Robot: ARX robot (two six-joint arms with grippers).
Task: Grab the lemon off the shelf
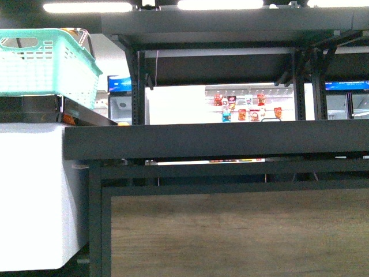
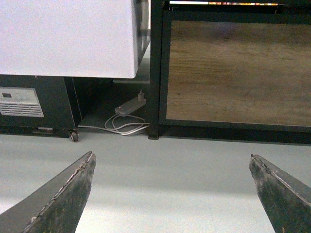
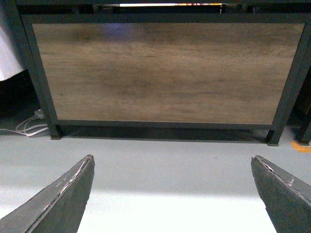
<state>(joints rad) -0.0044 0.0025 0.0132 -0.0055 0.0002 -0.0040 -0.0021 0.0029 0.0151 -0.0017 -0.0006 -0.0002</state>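
Front view, one shelf (image 1: 219,141), one teal basket (image 1: 46,66), left gripper (image 2: 171,156), right gripper (image 3: 171,158), both jaws apart.

The front camera is looking level and close at the shelf (image 1: 213,141); both wrist cameras are looking low over the floor (image 2: 160,170) toward its wood panel (image 3: 165,73), which all views are sharing.
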